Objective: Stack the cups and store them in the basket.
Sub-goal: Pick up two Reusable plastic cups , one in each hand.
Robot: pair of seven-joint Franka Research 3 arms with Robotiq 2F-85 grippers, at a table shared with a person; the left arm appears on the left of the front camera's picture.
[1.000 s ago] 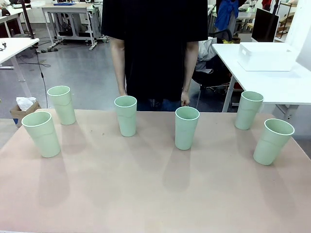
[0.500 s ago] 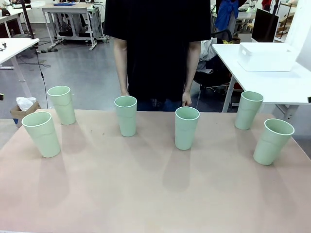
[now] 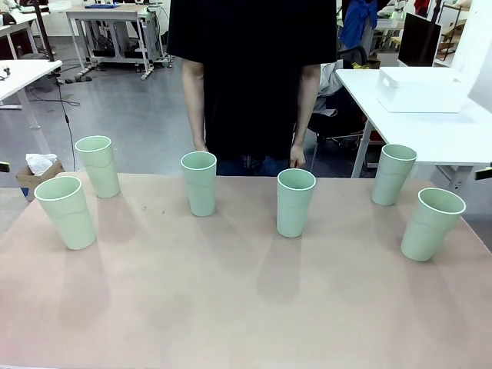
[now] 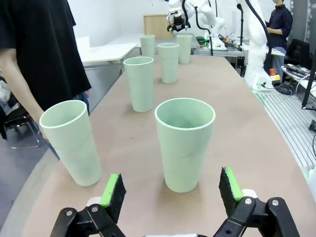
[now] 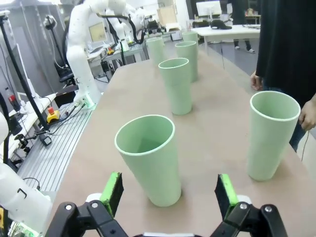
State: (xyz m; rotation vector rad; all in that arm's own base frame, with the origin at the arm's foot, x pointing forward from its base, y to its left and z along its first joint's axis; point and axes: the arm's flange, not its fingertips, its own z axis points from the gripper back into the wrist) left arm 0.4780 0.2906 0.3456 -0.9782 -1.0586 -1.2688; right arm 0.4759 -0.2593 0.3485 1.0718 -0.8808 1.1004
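Holding: nothing; your left gripper [image 4: 170, 186] has its green pads spread wide, and your right gripper [image 5: 169, 190] likewise.
Nearest: one pale mint-green tapered plastic cup [image 4: 185, 143] stands ahead, framed by the left pads and untouched; a second cup [image 5: 148, 158] stands the same way before the right pads.
Change: all six cups stayed put; the person [image 3: 250, 69] shifted slightly, and both your grippers moved lower.
Meaning: you likely haven't begun stacking.
Store: the white rectangular plastic basket [image 3: 423, 90] sits on the white side table [image 3: 461, 138], well apart.

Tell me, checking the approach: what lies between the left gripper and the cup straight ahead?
Nothing: the left wrist view shows bare table between the left gripper and that cup.
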